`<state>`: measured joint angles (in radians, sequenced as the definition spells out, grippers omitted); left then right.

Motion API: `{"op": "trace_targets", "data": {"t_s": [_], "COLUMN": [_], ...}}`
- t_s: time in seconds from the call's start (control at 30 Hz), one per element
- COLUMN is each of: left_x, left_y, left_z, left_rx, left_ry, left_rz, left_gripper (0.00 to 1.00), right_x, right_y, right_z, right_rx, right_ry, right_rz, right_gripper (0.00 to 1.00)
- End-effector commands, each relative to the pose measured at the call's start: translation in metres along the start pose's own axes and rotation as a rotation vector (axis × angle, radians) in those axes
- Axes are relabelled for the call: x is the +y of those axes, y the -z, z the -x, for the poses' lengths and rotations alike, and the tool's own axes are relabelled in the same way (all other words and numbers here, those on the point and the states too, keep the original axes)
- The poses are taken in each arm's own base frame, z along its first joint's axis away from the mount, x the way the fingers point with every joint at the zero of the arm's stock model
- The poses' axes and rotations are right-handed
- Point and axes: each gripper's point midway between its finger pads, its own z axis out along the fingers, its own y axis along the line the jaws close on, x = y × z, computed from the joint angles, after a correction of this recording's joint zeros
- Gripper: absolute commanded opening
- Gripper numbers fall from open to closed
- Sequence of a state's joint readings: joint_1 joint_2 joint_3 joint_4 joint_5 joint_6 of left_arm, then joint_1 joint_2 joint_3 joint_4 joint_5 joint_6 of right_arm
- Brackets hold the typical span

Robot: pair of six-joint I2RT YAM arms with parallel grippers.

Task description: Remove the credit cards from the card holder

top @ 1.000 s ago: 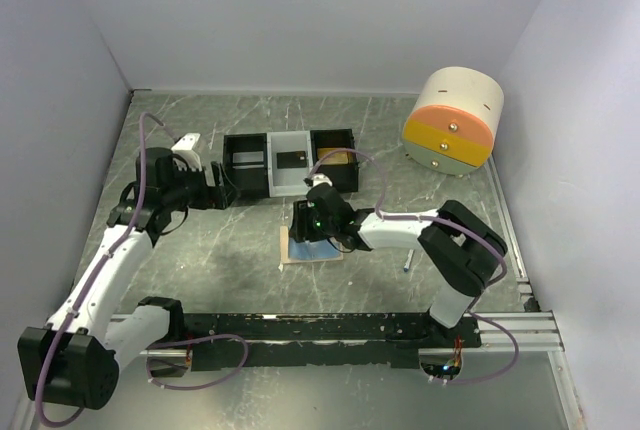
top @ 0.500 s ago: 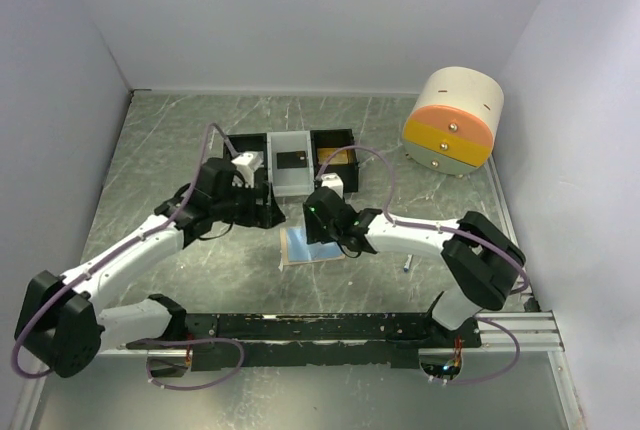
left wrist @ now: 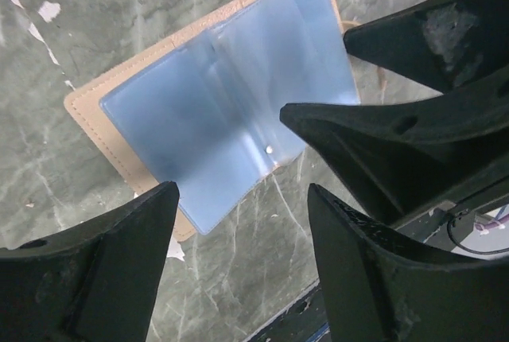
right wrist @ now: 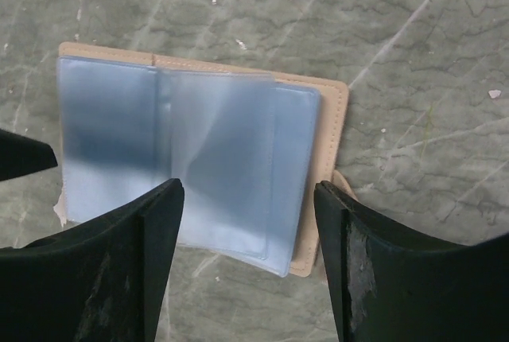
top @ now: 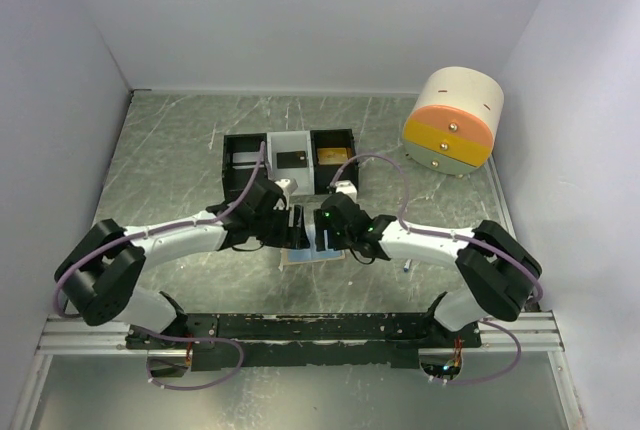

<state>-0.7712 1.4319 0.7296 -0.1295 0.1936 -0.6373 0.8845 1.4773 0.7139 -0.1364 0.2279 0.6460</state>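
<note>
As it swings in from beside the tray (top: 245, 137), left claw (top: 295, 222): now right over the card holder (top: 310, 253), jaws wide, nothing between them. Its own camera looks down at a slant through the gap.
Right claw (top: 325, 235): already over the holder a second ago, and it has spread since. Wide now, empty, hanging just above the sleeves (right wrist: 215, 159).
Card holder: flat on the table (top: 170, 150), opened out, tan cover underneath, pale blue clear sleeves facing up, one loose leaf lifting along the spine. It lies between the tray and the arm bases, and it hasn't shifted.
Crowding: the two claws are nose to nose. The right claw's fingers (left wrist: 398, 143) fill the right side of the left wrist view.
Tray contents: a dark flat piece (top: 291, 159) in the middle compartment and a gold one (top: 330, 156) in the right; the left compartment is hard to read.
Pockets: no card face shows through from either wrist view, so I can't tell whether one is tucked inside.
What it means: two free claws over one open holder looks like a pin-and-pull being set up, or a last check of the pockets.
Watch: with thin sleeves and a light wallet, a one-sided tug would likely drag the whole thing along.
</note>
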Motion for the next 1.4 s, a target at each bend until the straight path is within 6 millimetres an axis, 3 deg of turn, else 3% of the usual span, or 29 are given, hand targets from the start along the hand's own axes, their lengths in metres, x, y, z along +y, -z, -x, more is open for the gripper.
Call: {"op": "trace_targets", "data": {"t_s": [0.0, 0.13, 0.27, 0.53, 0.77, 0.9, 1.03, 1.13, 1.3, 1.37], "left_x": [-0.004, 0.008, 0.015, 0.026, 0.03, 0.03, 0.031, 0.031, 0.031, 0.032], "left_y": [-0.011, -0.017, -0.026, -0.032, -0.032, -0.031, -0.03, -0.029, -0.025, -0.025], "left_z": [0.003, -0.008, -0.021, -0.034, -0.04, -0.038, -0.038, -0.037, -0.031, -0.03], "left_rx": [-0.038, -0.01, 0.018, 0.038, 0.043, 0.037, 0.034, 0.029, 0.004, 0.005], "left_ry": [0.014, 0.012, 0.021, 0.025, 0.031, 0.029, 0.03, 0.033, 0.026, 0.022], "left_rz": [0.031, 0.086, 0.096, 0.138, 0.149, 0.151, 0.157, 0.161, 0.175, 0.184], "left_gripper": [0.75, 0.7, 0.61, 0.52, 0.49, 0.48, 0.46, 0.46, 0.46, 0.46], "right_x": [-0.005, -0.006, 0.008, 0.027, 0.033, 0.037, 0.045, 0.043, 0.003, -0.003], "right_y": [-0.005, -0.007, -0.005, -0.006, -0.009, -0.014, -0.009, -0.007, -0.014, -0.015], "right_z": [-0.005, -0.01, -0.01, -0.008, -0.016, -0.021, -0.009, -0.004, -0.001, -0.003], "right_rx": [0.025, 0.048, 0.049, 0.059, 0.095, 0.113, 0.078, 0.079, 0.063, 0.073], "right_ry": [-0.061, -0.079, -0.086, -0.115, -0.151, -0.178, -0.209, -0.224, -0.179, -0.136], "right_rz": [0.04, 0.064, 0.154, 0.246, 0.284, 0.314, 0.374, 0.386, 0.158, 0.128], "right_gripper": [0.66, 0.61, 0.47, 0.34, 0.38, 0.16, 0.0, 0.0, 0.22, 0.25]}}
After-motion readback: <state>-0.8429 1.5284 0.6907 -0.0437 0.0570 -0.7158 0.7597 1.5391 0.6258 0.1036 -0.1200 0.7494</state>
